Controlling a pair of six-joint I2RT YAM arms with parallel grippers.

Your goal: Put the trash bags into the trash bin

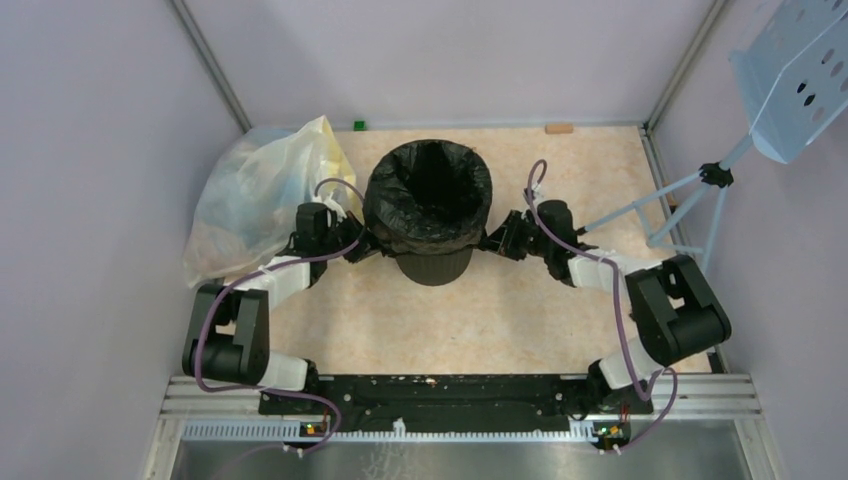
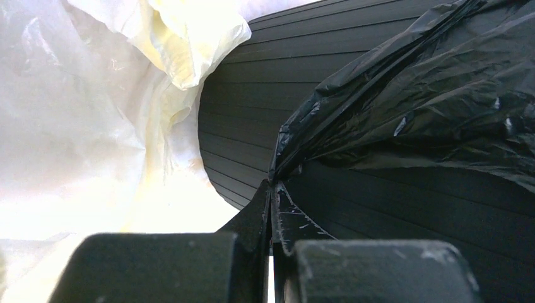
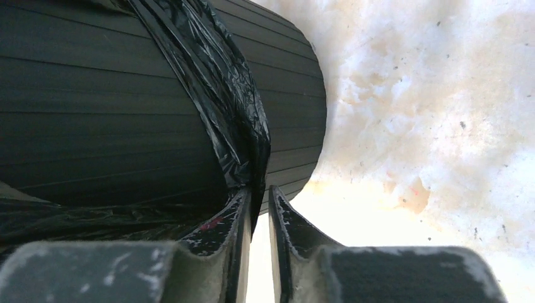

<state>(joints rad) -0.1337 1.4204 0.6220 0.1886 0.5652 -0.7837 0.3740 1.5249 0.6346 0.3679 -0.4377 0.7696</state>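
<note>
While both claws flank the trash bin [image 1: 432, 262], black bag [image 1: 428, 200] lining it

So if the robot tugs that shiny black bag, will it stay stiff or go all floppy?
Probably floppy: the black bag is thin and crinkled, draping in folds over the bin rim. It looks light, and where it is pinched it bunches into a narrow strip. Its glossy skin may be slippery, so it could slide out of a loose grip.

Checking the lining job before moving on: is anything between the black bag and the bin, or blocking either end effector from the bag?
Nothing visible. The bag already lines the bin, folded over its rim. The left end effector is pinched on the bag's edge; the right end effector touches a strand with its fingers slightly apart.
</note>
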